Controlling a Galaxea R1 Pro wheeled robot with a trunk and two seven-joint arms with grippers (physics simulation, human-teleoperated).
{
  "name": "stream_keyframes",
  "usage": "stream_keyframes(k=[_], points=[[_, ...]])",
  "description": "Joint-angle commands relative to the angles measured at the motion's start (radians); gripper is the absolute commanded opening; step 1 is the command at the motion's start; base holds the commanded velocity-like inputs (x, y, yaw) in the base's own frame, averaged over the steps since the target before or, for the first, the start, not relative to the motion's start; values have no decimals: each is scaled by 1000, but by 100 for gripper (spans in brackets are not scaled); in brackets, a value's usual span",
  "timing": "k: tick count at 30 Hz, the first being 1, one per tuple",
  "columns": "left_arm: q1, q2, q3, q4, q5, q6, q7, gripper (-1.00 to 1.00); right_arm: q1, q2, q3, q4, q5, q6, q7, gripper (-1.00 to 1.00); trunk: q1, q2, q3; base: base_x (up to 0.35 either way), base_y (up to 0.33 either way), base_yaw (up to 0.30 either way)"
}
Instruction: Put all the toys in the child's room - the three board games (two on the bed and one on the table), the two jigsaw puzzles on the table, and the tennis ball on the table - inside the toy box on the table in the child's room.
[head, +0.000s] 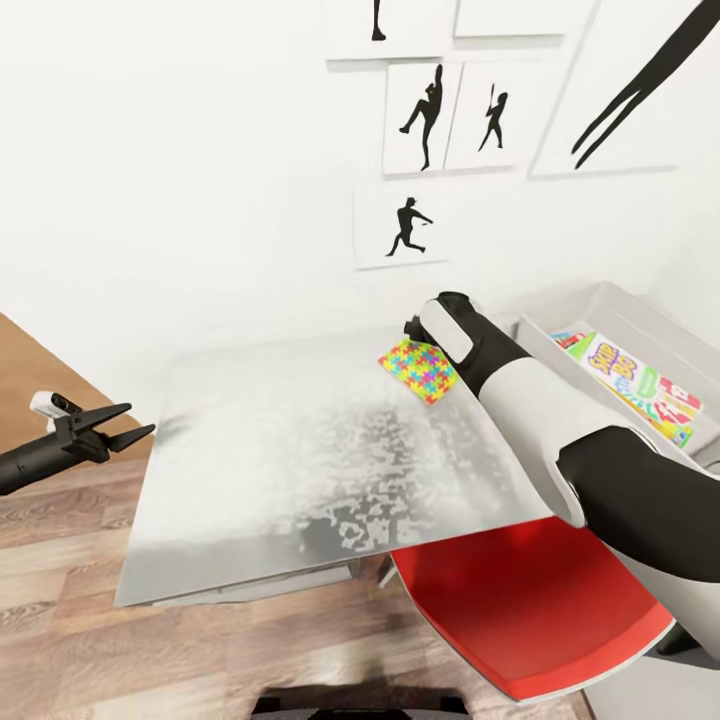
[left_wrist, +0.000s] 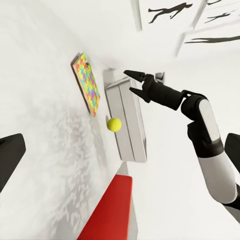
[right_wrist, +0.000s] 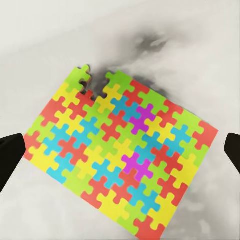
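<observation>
One jigsaw puzzle (head: 416, 368), a multicolour mosaic square, lies flat on the table (head: 260, 440) near the wall. My right gripper (right_wrist: 120, 152) hovers directly over the puzzle (right_wrist: 122, 155), open, with one dark fingertip at each side and nothing held. In the left wrist view the same gripper (left_wrist: 135, 83) stands open above the puzzle (left_wrist: 87, 82). The tennis ball (left_wrist: 114, 124) rests on the table beside the grey toy box (left_wrist: 127, 117). The toy box (head: 612, 298) holds the Skip-Bo board game (head: 628, 378). My left gripper (head: 140, 420) is open off the table's left end.
A red chair (head: 530, 600) stands under the table's front right corner. White wall with black sports silhouettes (head: 425, 115) runs behind the table. Wood-plank floor (head: 60, 560) lies to the left and front.
</observation>
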Motion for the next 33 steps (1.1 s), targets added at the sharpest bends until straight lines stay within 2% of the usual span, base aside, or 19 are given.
stream_keyframes(k=[1, 11, 33], points=[[0, 0, 0, 0, 0, 11, -4, 100, -6, 0, 8, -1, -9, 9, -8, 100, 0, -2, -3, 0, 0, 0], [1, 0, 1, 0, 0, 9, -4, 100, -44, 5, 8, -1, -9, 23, -9, 100, 0, -2, -20, 0, 0, 0], [1, 0, 3, 0, -1, 9, -4, 100, -73, 10, 8, -1, -8, 25, -9, 100, 0, -2, -55, 0, 0, 0]])
